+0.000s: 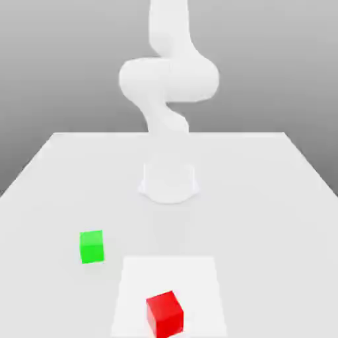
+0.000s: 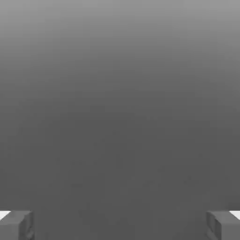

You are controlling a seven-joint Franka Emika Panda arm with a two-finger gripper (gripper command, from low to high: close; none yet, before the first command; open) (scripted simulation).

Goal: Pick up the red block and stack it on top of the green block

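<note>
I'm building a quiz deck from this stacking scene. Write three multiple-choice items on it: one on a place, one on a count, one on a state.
1. Where does the red block rest?
A. on the white square patch
B. on top of the green block
C. against the arm's base

2. How many blocks are on the table?
A. one
B. two
C. three

3. How does the end effector stand?
A. shut on the red block
B. shut on nothing
C. open, holding nothing

Key:
1 A, the red block sits inside the patch, apart from the green block.
2 B, one red and one green.
3 C, in the hand view the fingertips stand far apart with nothing between.
</note>
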